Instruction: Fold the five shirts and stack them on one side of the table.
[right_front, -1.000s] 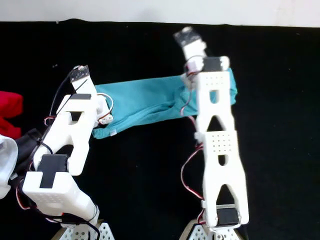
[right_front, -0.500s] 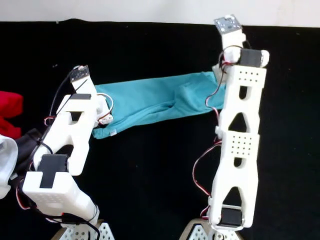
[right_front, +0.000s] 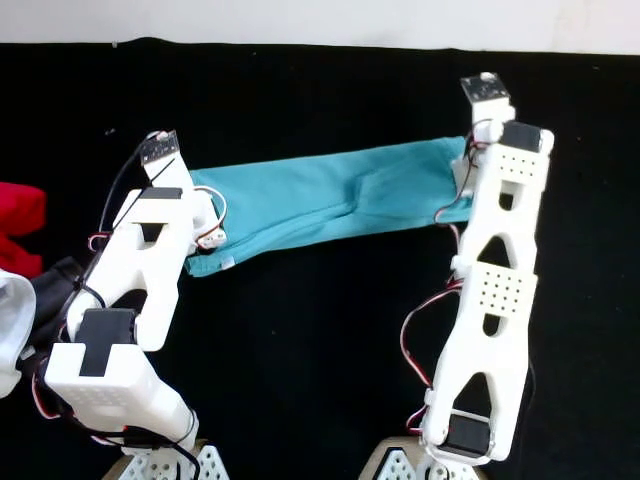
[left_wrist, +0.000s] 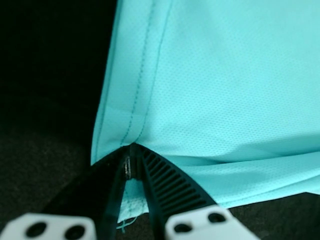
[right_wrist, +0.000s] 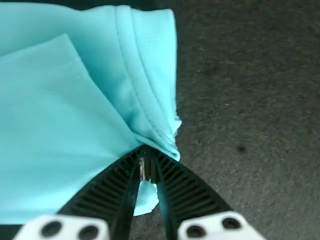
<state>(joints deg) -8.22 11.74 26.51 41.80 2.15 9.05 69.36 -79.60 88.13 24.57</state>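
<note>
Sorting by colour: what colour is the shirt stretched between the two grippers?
Plain teal; the shirt shows best in the high view.

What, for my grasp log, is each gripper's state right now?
Left gripper: shut on the teal shirt, at a stitched edge.
Right gripper: shut on the same teal shirt, at its opposite end.

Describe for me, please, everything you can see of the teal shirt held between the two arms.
The teal shirt looks like a fine-mesh knit with stitched hems. It is drawn out into a long, creased band over the black table and slants slightly in the high view. The left gripper is shut on a hemmed corner at one end, and the right gripper is shut on a bunched hem at the other. Soft folds run along its length. Whether its middle rests on the table cannot be told.
</note>
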